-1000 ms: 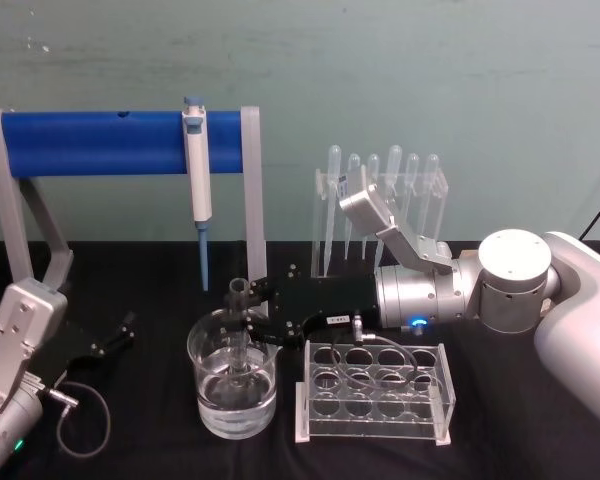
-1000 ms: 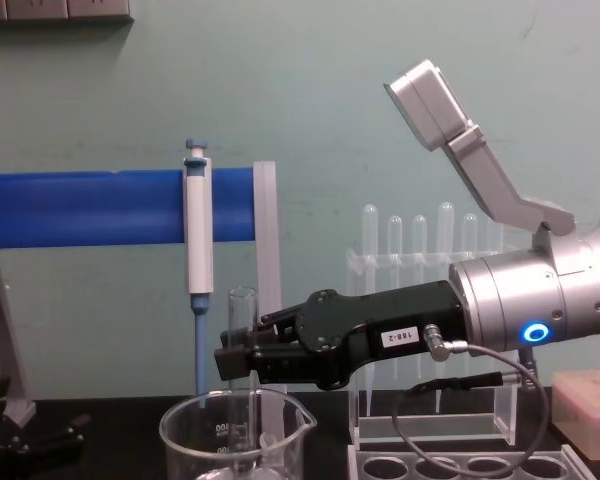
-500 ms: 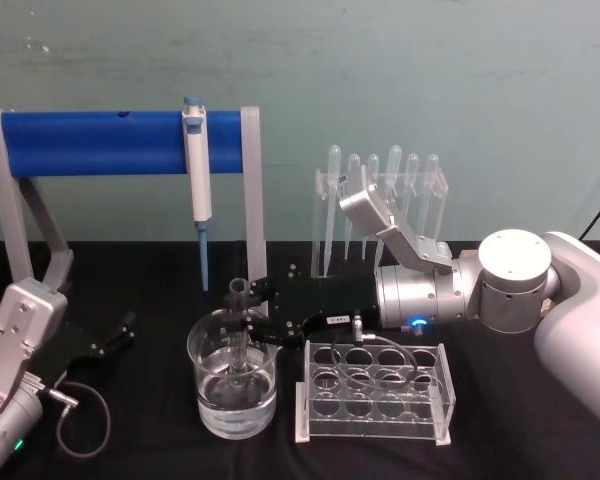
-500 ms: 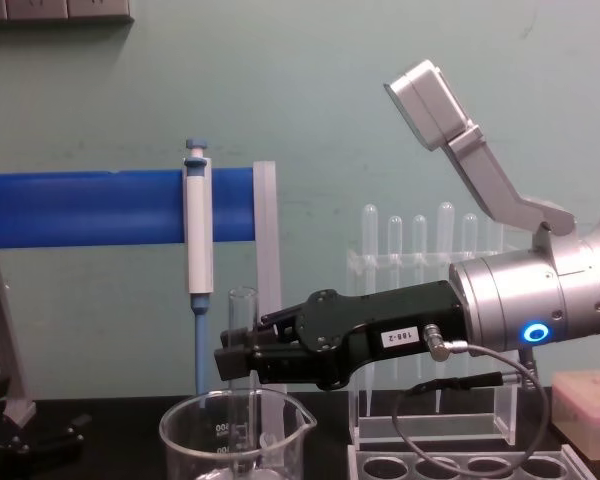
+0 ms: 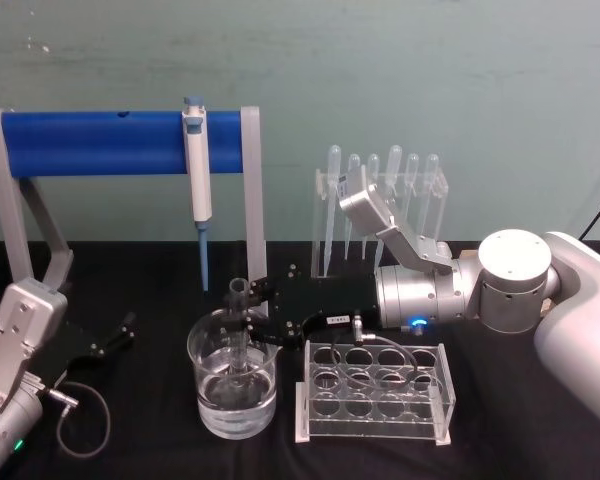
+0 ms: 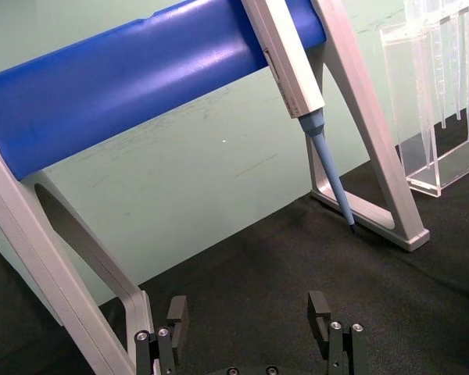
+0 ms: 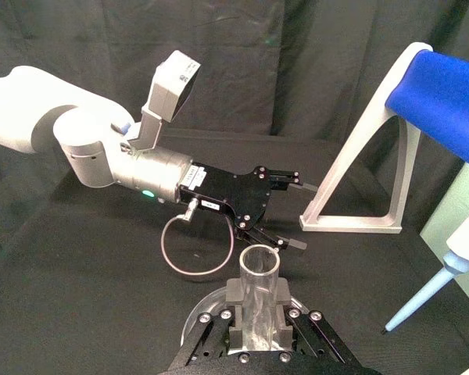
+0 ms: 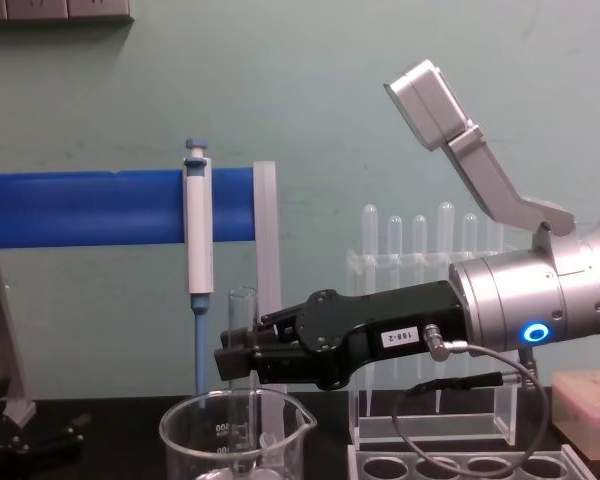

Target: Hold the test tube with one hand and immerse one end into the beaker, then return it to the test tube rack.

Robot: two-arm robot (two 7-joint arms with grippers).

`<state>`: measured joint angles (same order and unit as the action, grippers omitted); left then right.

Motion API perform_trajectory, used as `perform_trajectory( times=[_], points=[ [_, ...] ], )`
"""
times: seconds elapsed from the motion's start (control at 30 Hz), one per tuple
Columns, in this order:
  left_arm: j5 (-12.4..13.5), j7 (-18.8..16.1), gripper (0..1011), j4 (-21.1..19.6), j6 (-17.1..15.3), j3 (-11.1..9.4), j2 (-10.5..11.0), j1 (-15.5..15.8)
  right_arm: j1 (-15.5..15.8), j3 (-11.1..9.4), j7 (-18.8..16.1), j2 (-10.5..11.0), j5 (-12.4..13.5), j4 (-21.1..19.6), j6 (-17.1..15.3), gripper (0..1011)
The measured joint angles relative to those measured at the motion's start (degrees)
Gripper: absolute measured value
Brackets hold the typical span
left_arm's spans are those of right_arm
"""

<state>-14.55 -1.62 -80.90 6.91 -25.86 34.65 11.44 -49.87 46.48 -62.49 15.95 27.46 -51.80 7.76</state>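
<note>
The black table (image 5: 130, 440) carries a blue stand (image 5: 120, 142) along its back edge, with a pipettor (image 5: 197, 165) hung on it. The right arm reaches in from the right edge, and the right gripper (image 5: 248, 318) sits level over the beaker. Its jaws are closed on the upper part of the tube, just under the rim.

The rack (image 5: 375, 395) lies near the front edge, just right of the beaker, with all its visible holes empty. The beaker (image 5: 232, 400) stands near the front edge, left of centre, partly filled with water. The left gripper (image 6: 250, 312) rests by the left edge with its jaws spread and nothing between them.

The tube (image 8: 242, 310) stands upright inside the beaker, and its round end looks to reach the water.

The tube is probably light, stiff, thin glass: smooth, slick once wet, and easily cracked by a hard squeeze or a knock on the beaker's lip. A high grip leaves the wet end free to drop into a rack hole, so a gentle, square pinch seems best.
</note>
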Motion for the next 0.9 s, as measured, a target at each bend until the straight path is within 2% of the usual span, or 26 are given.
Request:
perform_trajectory(
  times=[0.9],
  points=[
    [0.00,0.00,1000,0.00,0.00,0.00,0.00,0.00,0.00,0.00,-0.01,0.00,0.00,0.01,0.00,226]
  ],
)
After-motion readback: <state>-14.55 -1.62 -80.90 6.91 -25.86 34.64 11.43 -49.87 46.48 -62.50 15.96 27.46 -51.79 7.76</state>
